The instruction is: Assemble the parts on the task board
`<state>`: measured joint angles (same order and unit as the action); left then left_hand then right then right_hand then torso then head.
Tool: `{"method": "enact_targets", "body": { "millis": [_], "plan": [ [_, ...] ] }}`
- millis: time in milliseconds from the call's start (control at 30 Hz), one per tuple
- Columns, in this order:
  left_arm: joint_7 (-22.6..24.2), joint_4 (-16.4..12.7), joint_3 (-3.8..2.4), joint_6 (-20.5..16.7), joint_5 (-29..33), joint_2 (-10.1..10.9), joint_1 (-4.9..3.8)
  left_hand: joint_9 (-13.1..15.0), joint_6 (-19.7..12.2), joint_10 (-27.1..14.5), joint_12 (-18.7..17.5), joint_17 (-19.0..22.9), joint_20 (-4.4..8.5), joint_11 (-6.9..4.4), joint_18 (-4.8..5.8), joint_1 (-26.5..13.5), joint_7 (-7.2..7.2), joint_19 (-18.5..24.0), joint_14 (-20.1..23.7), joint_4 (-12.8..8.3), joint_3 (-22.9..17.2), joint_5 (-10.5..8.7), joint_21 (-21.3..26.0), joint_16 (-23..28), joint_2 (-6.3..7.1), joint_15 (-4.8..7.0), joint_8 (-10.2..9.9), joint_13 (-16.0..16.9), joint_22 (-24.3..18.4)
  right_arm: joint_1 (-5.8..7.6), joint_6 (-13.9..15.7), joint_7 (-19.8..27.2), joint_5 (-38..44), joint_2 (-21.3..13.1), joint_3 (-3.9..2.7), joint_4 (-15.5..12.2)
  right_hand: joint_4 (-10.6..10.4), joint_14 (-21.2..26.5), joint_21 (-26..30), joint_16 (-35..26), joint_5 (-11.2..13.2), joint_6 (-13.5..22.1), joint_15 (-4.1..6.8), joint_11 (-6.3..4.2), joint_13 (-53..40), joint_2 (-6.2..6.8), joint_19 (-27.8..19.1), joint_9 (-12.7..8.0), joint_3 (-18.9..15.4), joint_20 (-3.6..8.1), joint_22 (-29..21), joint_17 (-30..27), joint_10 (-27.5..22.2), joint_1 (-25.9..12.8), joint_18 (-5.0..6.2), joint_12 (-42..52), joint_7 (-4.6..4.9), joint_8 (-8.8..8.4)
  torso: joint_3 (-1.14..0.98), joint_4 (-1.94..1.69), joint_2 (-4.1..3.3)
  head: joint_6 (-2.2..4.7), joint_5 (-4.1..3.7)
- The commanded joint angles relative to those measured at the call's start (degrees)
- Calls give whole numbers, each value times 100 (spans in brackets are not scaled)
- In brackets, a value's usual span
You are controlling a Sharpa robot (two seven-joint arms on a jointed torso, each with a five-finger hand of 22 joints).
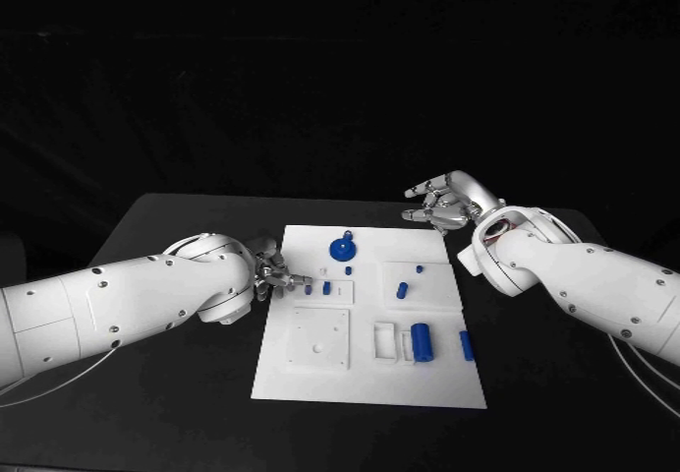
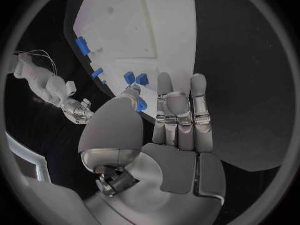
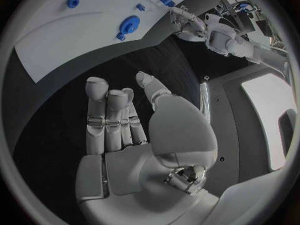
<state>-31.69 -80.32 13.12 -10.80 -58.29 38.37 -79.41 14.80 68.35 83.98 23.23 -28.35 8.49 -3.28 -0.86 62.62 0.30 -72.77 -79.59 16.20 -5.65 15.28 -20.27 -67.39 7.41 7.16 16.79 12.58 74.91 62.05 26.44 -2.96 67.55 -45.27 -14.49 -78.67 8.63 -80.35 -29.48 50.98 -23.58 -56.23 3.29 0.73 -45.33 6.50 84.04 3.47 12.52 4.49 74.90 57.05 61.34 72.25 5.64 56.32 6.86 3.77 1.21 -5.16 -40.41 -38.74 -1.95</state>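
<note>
Two hands: left hand [image 1: 269, 272] closed near the small blue parts; right hand [image 1: 449, 202] empty, fingers apart.

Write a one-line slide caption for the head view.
Left hand reaches the task board's left edge near small blue parts; right hand hovers open beyond its far corner.

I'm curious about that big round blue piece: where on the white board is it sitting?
In the head view, the round blue piece sits near the task board's far edge, left of centre, between the two hands.
</note>
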Motion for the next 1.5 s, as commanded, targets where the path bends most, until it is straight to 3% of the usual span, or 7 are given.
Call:
{"method": "enact_targets", "body": {
  "millis": [33,200,333,467,633,1200,1500],
  "plan": [
    [416,-63,-39,-267,271,30,-10,-185,-54,267,-309,-3,-57,62,82,146,60,-15,42,-58,43,31,88,48,-57,-36,-199,-77,63,-6,-21,49,1,-6,-3,-3,18,12,-16,-1,-31,24,17,-19,9,9,187,-2,10,1,333,2,8,-37,91,2,2,-33,-1,-4,1,4,-17],
    [506,-143,-79,-128,318,77,-22,-506,100,268,-287,-40,-69,43,68,455,87,-70,26,-423,179,105,192,46,-259,-37,-689,-8,99,-9,-21,44,0,-10,-3,-4,18,12,-16,-1,-31,24,17,-19,9,9,187,-2,10,1,333,2,8,-37,91,2,2,-33,3,2,1,7,-22],
    [512,-194,-89,-50,322,92,-28,-558,261,274,-64,-64,-45,20,82,394,75,-110,-10,-378,187,116,206,27,-206,-14,-868,89,105,-10,-24,37,1,-14,-3,-5,18,12,-16,-1,-31,24,17,-19,9,9,187,-2,10,1,333,2,8,-37,91,2,2,-33,2,4,-4,12,-20],
    [502,-243,-97,12,321,105,-31,-418,316,267,110,-113,-31,3,86,251,58,-142,-31,-135,124,103,190,-39,-39,3,-861,160,110,-10,-26,30,1,-20,-3,-9,30,11,-19,-1,-35,27,17,-21,8,13,188,-2,21,1,333,5,9,-28,91,4,0,-34,2,4,-8,9,-21],
    [337,-256,-101,287,168,88,-34,-208,273,271,165,-137,-27,18,86,226,62,-131,-14,-31,129,9,156,-65,48,6,-872,180,113,-10,-31,20,2,-29,-3,-20,30,11,-19,-1,-35,27,17,-21,8,13,188,-2,21,1,333,5,9,-28,91,4,0,-34,-5,6,-5,6,-23],
    [33,-168,-96,661,-202,-3,-36,-176,261,271,170,-133,-28,25,86,250,67,-125,-10,-32,115,-9,137,-59,34,5,-888,186,114,-10,-32,12,2,-33,-3,-31,30,11,-19,-1,-35,27,17,-21,8,13,188,-2,21,1,333,5,9,-28,91,4,0,-34,2,5,-8,-2,-34],
    [65,-83,-86,668,-183,-104,-33,-159,205,270,165,-128,-26,32,86,276,81,-125,-15,-70,106,7,125,-59,-93,4,-904,189,111,-10,-30,14,2,-32,-3,-37,32,9,-34,0,-35,32,17,-21,10,13,187,-2,37,0,336,8,12,-32,90,5,1,-34,2,13,-12,-16,-57]
  ]
}}
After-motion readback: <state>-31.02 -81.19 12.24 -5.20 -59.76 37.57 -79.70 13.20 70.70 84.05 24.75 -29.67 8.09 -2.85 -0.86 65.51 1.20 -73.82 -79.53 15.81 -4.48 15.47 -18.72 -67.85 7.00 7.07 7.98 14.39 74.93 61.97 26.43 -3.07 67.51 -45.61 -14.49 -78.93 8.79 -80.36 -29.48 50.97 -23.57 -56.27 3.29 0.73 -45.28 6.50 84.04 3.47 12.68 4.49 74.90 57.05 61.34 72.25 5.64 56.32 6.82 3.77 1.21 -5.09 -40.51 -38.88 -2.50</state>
